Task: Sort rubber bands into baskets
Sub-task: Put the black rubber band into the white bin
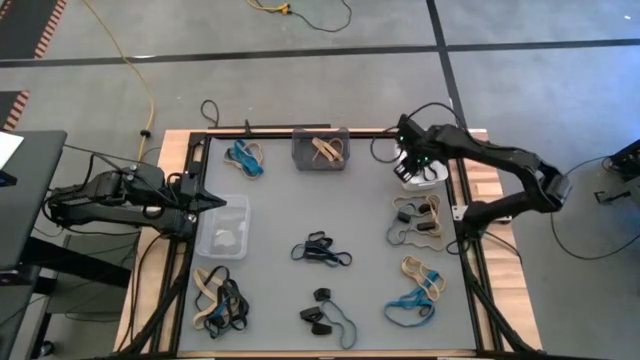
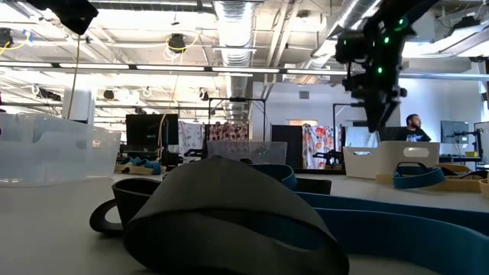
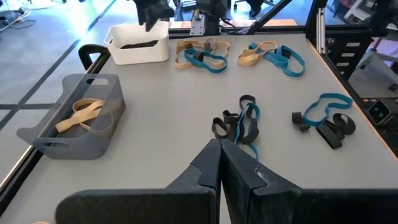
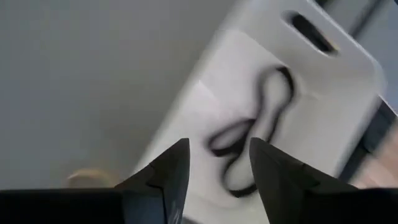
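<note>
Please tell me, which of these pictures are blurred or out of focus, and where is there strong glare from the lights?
Right wrist view: motion blur smears the white basket and the black rubber band inside it, seen past the open right gripper. Low view: the nearest dark rubber band is out of focus; the ceiling lights glare. High and left wrist views: sharp, evenly lit.

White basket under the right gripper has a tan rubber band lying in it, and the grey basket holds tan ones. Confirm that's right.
Not quite: the rubber band lying in the white basket is black, not tan, as the right wrist view shows past the open right gripper. The rest stands: the grey basket holds tan bands.
</note>
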`<act>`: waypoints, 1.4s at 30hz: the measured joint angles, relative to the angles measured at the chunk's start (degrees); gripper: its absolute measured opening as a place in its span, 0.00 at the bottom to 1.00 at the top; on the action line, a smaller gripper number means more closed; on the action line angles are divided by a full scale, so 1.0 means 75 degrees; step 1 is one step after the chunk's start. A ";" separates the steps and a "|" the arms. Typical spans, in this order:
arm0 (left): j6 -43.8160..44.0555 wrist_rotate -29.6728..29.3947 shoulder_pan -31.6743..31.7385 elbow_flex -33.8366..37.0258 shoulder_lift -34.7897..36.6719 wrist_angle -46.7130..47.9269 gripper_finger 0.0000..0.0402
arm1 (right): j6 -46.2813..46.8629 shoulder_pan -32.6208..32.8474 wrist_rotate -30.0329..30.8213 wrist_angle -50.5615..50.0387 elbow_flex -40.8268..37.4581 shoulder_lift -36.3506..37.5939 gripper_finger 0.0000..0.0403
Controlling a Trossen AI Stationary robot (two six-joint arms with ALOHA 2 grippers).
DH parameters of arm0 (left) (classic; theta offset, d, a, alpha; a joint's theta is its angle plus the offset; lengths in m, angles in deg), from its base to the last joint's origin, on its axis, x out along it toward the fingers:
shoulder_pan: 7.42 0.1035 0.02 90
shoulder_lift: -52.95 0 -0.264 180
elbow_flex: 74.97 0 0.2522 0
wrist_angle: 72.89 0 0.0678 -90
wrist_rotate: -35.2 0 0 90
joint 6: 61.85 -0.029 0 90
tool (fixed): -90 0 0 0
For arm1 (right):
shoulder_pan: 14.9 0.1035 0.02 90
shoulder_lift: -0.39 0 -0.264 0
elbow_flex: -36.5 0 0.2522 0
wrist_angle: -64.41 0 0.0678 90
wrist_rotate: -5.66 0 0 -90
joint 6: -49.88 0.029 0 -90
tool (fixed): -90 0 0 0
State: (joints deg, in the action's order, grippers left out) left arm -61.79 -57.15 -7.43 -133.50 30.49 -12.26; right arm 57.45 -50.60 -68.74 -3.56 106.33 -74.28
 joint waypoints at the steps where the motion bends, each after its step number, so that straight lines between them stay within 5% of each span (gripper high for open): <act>1: 0.0000 0.0000 -0.0002 -0.0003 0.0000 0.0000 0.00 | -0.0017 0.0270 -0.0070 0.0027 0.0000 0.0093 0.48; 11: 0.0000 0.0001 0.0000 -0.0002 -0.0001 0.0000 0.00 | 0.0627 0.3604 -0.0172 0.0955 0.0000 0.0133 0.46; 22: 0.0000 0.0001 -0.0001 -0.0001 -0.0001 0.0000 0.00 | 0.0401 0.6408 -0.0091 0.3770 0.0000 -0.1418 0.46; 42: 0.0000 0.0002 0.0000 -0.0001 -0.0003 0.0001 0.00 | -0.0416 0.6187 -0.0693 0.7094 0.0000 -0.4031 0.46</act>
State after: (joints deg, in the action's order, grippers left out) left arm -61.79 -57.14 -7.44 -133.51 30.47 -12.25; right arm 54.32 -4.20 -73.94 49.65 106.33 -104.51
